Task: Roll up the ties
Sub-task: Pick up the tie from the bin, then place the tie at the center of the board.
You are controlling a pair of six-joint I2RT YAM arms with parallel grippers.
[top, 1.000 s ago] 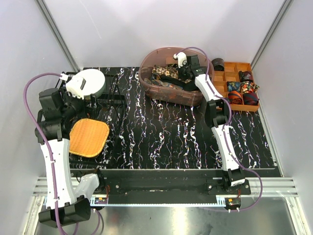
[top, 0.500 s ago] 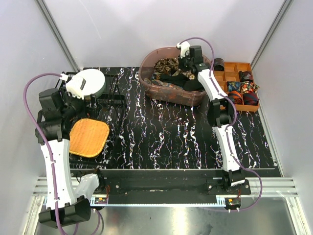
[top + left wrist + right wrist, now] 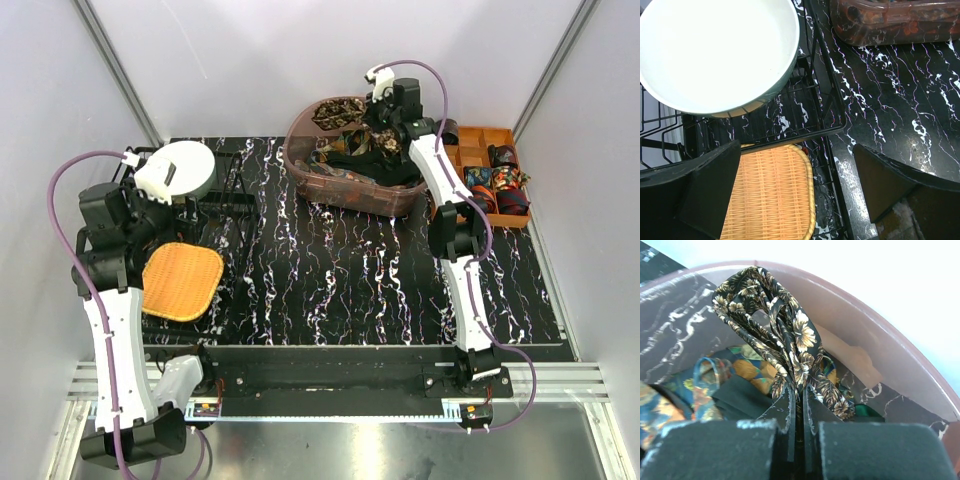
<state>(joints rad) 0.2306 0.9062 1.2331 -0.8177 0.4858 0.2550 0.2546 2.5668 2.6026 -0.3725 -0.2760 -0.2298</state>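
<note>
At the near edge, a metal rail (image 3: 330, 385) carries the arm bases, and beyond it lies a black table (image 3: 330, 270) veined with white like marble. On its left side the left gripper (image 3: 797, 150) hangs released, fingers spread wide, above a woven straw mat (image 3: 770, 195) and a black wire rack (image 3: 825, 100) bearing a white bowl (image 3: 715, 50). Farther back, the right gripper (image 3: 797, 395) is clenched on a dark tie with gold flowers (image 3: 785, 335), its bunched loops held up over a brownish plastic tub (image 3: 300, 150) where more ties (image 3: 705, 385) lie tangled. Right of the tub, an orange compartment tray (image 3: 480, 140) holds rolled ties (image 3: 495, 190). Plain white walls (image 3: 250, 60) enclose the table.
</note>
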